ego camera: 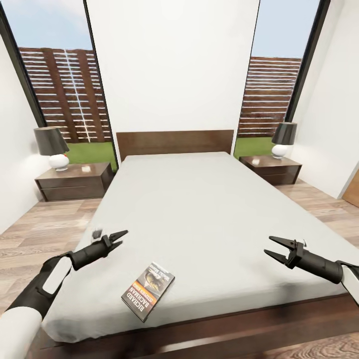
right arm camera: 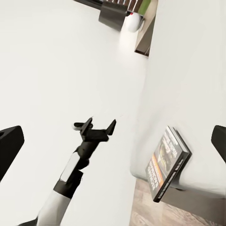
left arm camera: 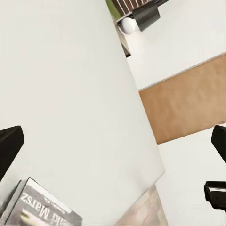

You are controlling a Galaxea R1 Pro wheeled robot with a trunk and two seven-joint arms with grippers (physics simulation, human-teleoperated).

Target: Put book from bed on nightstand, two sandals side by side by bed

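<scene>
The bed (ego camera: 199, 209) runs lengthwise away from the robot, its pale grey mattress bare except for the book (ego camera: 148, 290), which lies flat and face up near the foot edge, turned at a slant, with its near end jutting out past that edge over the dark wooden frame. White lettering on its cover reads "RICHARD BACHMAN" in the head view, beside an orange band whose smaller text is too fine to read; the left wrist view catches a corner of the same book (left arm camera: 40, 207) with letters that look like "Marsz". The left gripper (ego camera: 118, 237) hovers above the mattress near the bed's left edge, just up and to the left of the book and apart from it, jaws apart with nothing between them; the right wrist view shows the same gripper (right arm camera: 99, 126) with its jaws spread. The right gripper (ego camera: 273, 247) hangs over the right side of the mattress, well apart from the book, jaws likewise spread and empty. Either side of the brown headboard (ego camera: 174, 142) stands a nightstand: the left nightstand (ego camera: 75, 182) carries a dark-shaded lamp (ego camera: 51, 147) with a white base and a small pale item too small to tell, and the right nightstand (ego camera: 271, 169) carries a matching right lamp (ego camera: 283, 139) and another small pale item. Both drawer fronts are shut. Open wood-plank floor (ego camera: 45, 224) lies along both long sides of the bed.
</scene>
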